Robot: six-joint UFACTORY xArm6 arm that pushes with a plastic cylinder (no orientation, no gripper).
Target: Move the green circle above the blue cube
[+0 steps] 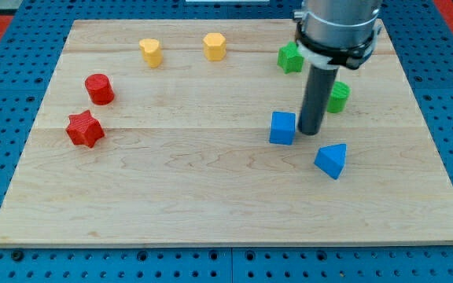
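The green circle (339,97) sits at the view's right, partly hidden behind my rod. The blue cube (282,127) lies just left of my tip (311,131), close to it or touching. The tip stands between the cube and the green circle, which is up and to the right of it. The green circle is above and right of the cube.
A green star (290,57) lies near the top right. A blue triangular block (331,160) lies below right of the tip. Two yellow blocks (151,52) (215,45) sit at the top. A red cylinder (99,89) and a red star (84,129) sit at the left.
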